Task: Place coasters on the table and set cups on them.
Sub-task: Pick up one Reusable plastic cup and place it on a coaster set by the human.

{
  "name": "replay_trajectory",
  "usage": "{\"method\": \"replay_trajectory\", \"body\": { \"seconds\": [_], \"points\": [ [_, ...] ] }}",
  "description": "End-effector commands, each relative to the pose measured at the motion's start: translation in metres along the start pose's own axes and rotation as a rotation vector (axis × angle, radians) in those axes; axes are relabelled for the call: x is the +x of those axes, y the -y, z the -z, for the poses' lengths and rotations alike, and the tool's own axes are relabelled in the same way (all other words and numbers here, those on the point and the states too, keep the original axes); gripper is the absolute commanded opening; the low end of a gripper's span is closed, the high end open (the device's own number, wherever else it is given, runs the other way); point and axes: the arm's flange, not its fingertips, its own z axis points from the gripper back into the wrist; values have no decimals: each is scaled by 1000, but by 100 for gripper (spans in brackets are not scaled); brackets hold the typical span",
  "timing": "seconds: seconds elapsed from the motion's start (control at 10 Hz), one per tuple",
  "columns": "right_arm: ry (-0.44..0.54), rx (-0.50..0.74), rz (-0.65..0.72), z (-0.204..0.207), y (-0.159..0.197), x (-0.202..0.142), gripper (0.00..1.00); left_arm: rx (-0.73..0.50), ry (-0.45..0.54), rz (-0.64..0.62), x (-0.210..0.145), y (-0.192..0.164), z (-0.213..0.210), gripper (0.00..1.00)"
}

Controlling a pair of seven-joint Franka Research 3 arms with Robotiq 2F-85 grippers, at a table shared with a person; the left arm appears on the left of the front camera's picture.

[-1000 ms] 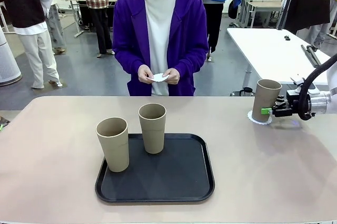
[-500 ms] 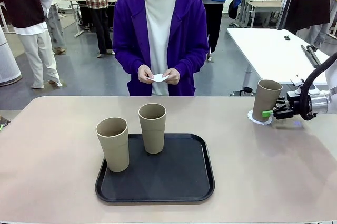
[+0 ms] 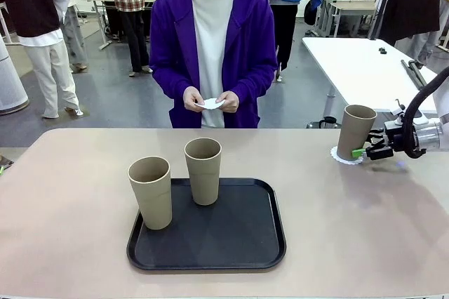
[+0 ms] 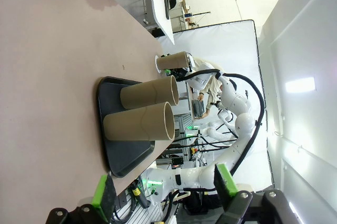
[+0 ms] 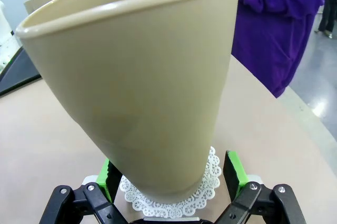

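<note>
One tall tan cup [image 3: 356, 130] let go, standing on its round white lacy paper coaster [image 5: 210, 179], far right of the beige table [image 3: 70, 194]. Right gripper [image 3: 360, 151] open, empty, still at the cup; left gripper [image 4: 163, 188] open too. Two more cups [image 3: 150, 192] [image 3: 203, 171] to go.

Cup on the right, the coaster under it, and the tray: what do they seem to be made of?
Cup: matte tan with a smooth moulded rim, likely plastic or a fibre composite; the look leaves it open. Coaster: thin white paper by the look, with a punched lacy edge. Tray: black with a faint sheen, probably plastic.
</note>
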Motion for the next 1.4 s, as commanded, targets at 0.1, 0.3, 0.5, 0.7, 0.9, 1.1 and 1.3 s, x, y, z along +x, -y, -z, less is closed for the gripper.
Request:
{"method": "replay_trajectory", "body": {
  "seconds": [0.1, 0.3, 0.5, 0.7, 0.9, 1.1, 1.3],
  "points": [
    [-57, -37, -17, -14, -11, 6, 100, -14, 7, 14, 0, 0, -1, 100],
    [-87, -57, -13, -23, -15, 7, 100, -14, 7, 14, 0, 0, -1, 100],
    [-127, -81, -4, -36, -20, 11, 100, -14, 7, 14, 0, 0, -1, 100],
    [-197, -127, 64, -50, -31, 22, 100, -14, 7, 14, 0, 0, -1, 100],
    [-312, -287, 266, -65, -49, 50, 100, -14, 7, 14, 0, 0, -1, 100],
    [-450, -462, 400, -85, -81, 94, 100, -14, 7, 14, 0, 0, -1, 100],
    [-524, -574, 513, -97, -117, 145, 100, -14, 7, 14, 0, 0, -1, 100]
  ]
}}
